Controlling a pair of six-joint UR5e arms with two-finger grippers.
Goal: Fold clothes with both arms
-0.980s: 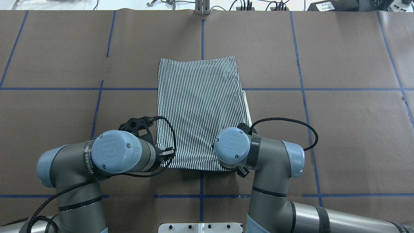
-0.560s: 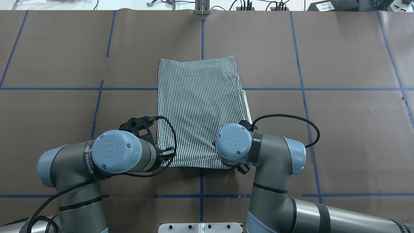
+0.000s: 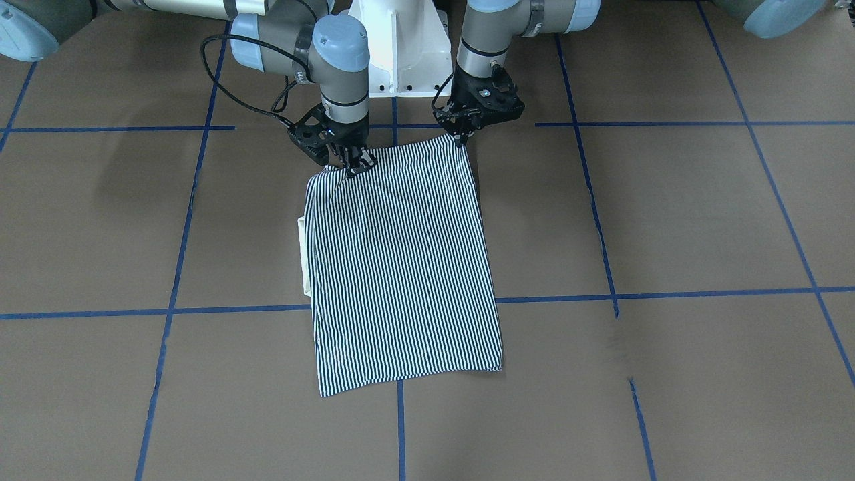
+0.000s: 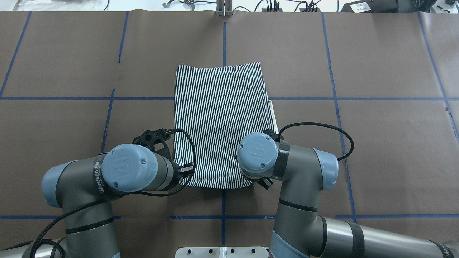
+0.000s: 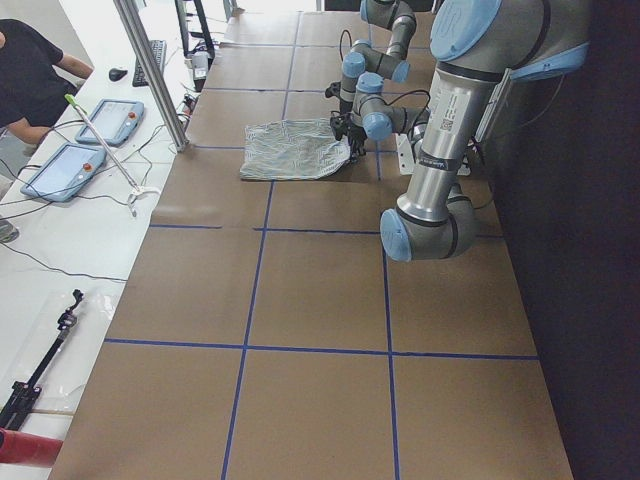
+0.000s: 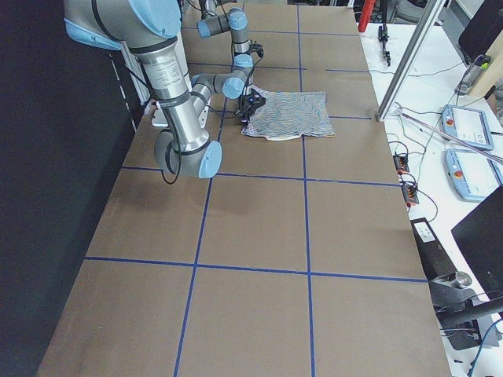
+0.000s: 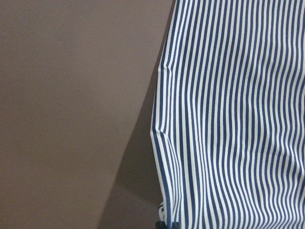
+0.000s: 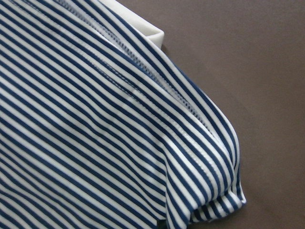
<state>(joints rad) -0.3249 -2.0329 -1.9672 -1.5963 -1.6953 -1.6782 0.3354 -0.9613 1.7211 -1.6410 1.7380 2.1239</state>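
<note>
The navy-and-white striped shirt [image 3: 401,267] lies folded into a long rectangle on the brown table, its cream collar [image 3: 304,254] poking out from one long side. The two corners nearest the robot are raised slightly. My left gripper [image 3: 461,137] is shut on one of them and my right gripper [image 3: 354,164] is closing on the other. From overhead the shirt [image 4: 220,118] shows, but both wrists hide the grippers. The left wrist view shows the shirt's edge [image 7: 228,119] lifted over its shadow. The right wrist view shows bunched stripes [image 8: 95,133] and the collar [image 8: 143,28].
The white pedestal base [image 3: 401,53] stands just behind the held edge. Blue tape lines [image 3: 561,297] grid the brown table. A side bench with tablets [image 5: 70,170], a metal post [image 5: 150,70] and a person [image 5: 25,70] lie beyond the table's far edge.
My right arm has moved a little forward, away from the base, its gripper closing on its shirt corner. The left arm has barely moved.
</note>
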